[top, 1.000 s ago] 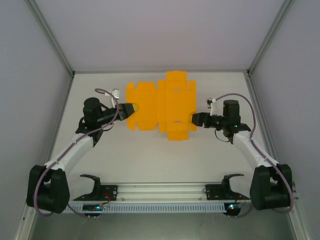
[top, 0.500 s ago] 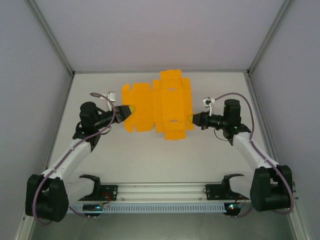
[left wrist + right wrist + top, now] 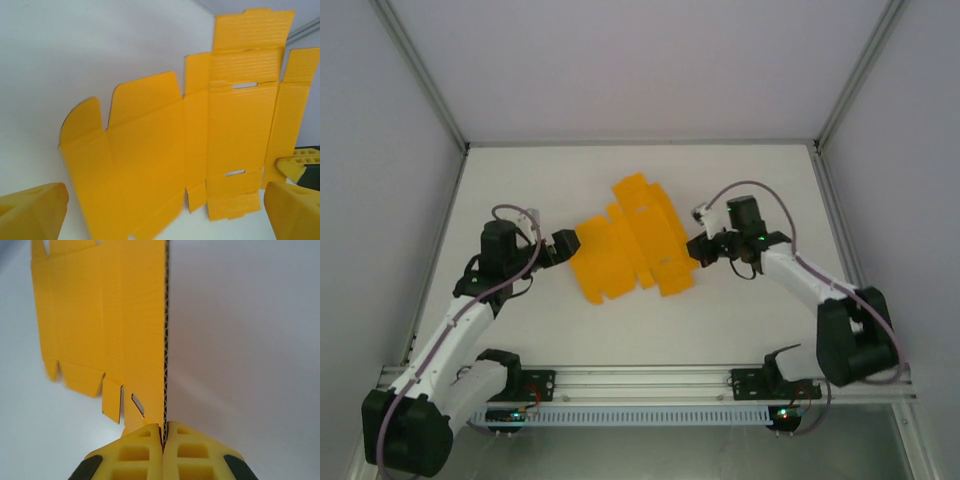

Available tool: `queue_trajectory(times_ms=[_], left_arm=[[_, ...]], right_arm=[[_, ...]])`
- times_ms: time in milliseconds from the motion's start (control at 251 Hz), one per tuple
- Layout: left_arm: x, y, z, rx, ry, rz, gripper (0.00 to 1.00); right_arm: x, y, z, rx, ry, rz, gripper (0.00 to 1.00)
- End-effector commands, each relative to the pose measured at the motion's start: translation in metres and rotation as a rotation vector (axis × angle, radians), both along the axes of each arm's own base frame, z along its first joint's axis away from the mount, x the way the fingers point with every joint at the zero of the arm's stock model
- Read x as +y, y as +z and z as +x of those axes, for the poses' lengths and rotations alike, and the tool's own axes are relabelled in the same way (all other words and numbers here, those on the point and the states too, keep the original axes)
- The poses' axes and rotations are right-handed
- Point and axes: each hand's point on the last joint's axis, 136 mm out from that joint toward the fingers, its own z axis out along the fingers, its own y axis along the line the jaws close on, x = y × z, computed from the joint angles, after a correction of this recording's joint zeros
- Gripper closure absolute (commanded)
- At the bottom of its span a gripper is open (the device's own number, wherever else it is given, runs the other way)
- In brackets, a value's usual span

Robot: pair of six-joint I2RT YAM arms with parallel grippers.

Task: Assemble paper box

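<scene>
Sheet of orange-yellow corrugated card, the unfolded paper box (image 3: pixel 630 245), hangs askew above the white table (image 3: pixel 750 180), its right edge clamped between the right gripper's (image 3: pixel 163 429) closed fingers. The left gripper (image 3: pixel 565 247) stands with fingers wide apart just beside the left flaps. Folding cleanly likely means pinning one panel and bending along the scored creases.

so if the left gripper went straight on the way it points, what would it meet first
The box, most likely: the open left gripper points at its flat sheet's near edge, nothing between. Height is hard to judge.
</scene>
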Motion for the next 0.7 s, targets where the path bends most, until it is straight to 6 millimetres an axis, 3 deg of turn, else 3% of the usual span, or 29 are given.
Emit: queue_trajectory(times_ms=[0, 243, 359, 547, 694], left_arm=[[0.017, -0.004, -0.002, 0.027, 0.049, 0.107, 0.00], [-0.005, 0.007, 0.023, 0.001, -0.036, 0.057, 0.00], [-0.020, 0.018, 0.038, -0.007, -0.090, 0.030, 0.00], [-0.050, 0.038, 0.060, -0.033, -0.179, 0.014, 0.01], [-0.082, 0.032, 0.070, -0.003, -0.263, 0.031, 0.00]], right_arm=[[-0.016, -0.036, 0.011, -0.137, 0.085, -0.383, 1.00], [0.012, -0.032, 0.048, -0.542, 0.203, -0.715, 1.00], [0.027, -0.028, 0.050, -0.667, 0.251, -0.773, 1.00], [0.034, -0.023, 0.046, -0.766, 0.247, -0.810, 1.00], [0.037, -0.013, 0.042, -0.783, 0.246, -0.787, 1.00]])
